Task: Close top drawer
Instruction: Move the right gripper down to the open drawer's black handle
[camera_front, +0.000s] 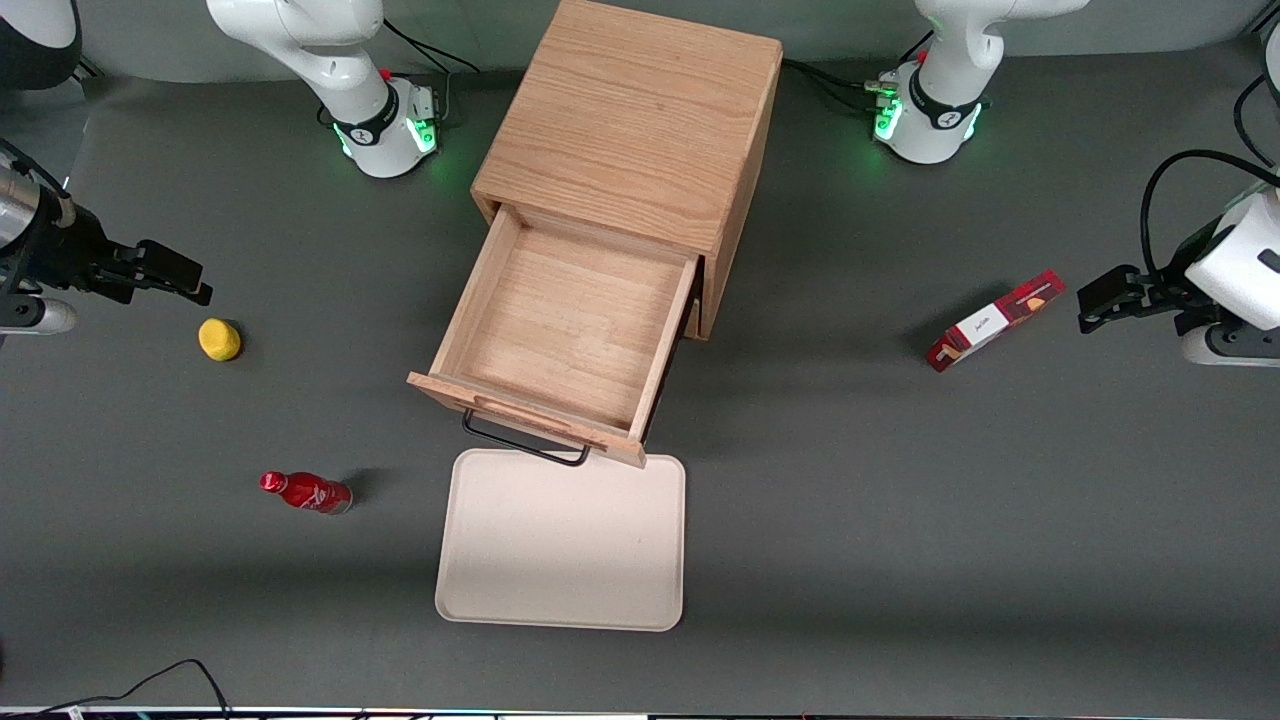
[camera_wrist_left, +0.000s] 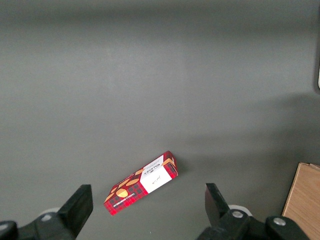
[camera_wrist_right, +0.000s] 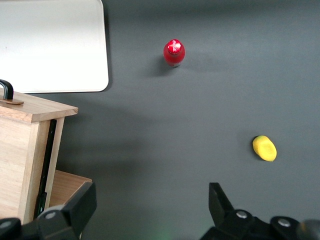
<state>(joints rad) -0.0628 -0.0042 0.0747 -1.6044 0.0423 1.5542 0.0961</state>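
The oak cabinet (camera_front: 640, 120) stands at the middle of the table. Its top drawer (camera_front: 565, 330) is pulled far out toward the front camera and is empty inside; its front carries a raised wooden strip and a black wire handle (camera_front: 525, 442). In the right wrist view the drawer's side (camera_wrist_right: 25, 155) and handle end (camera_wrist_right: 6, 90) show. My right gripper (camera_front: 170, 275) hovers open and empty well off toward the working arm's end of the table, above the yellow object; its two fingers (camera_wrist_right: 82, 207) stand wide apart with only the grey table between them.
A cream tray (camera_front: 562, 545) lies just in front of the open drawer. A small yellow object (camera_front: 219, 339) and a red bottle (camera_front: 305, 492) lie toward the working arm's end. A red box (camera_front: 993, 321) lies toward the parked arm's end.
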